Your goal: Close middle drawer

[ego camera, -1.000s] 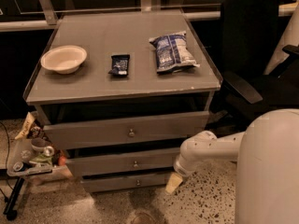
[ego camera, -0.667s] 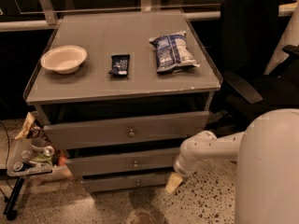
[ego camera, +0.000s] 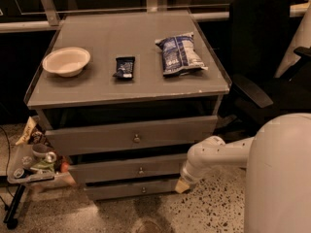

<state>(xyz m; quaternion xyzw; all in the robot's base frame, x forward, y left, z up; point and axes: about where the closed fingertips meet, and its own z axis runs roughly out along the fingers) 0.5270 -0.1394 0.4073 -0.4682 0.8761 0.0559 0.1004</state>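
**Claw at the middle drawer's right end**

The claw [ego camera: 182,184] sat low at the right end of the middle drawer [ego camera: 112,171], by its lower corner. Whether it was open could not be told, but it was not gripping anything. That drawer lay between the top drawer [ego camera: 97,140] and the bottom drawer [ego camera: 116,191]. The worktop [ego camera: 97,89] held a bowl [ego camera: 66,61], a dark wrapper [ego camera: 125,67] and a chip bag [ego camera: 179,54].
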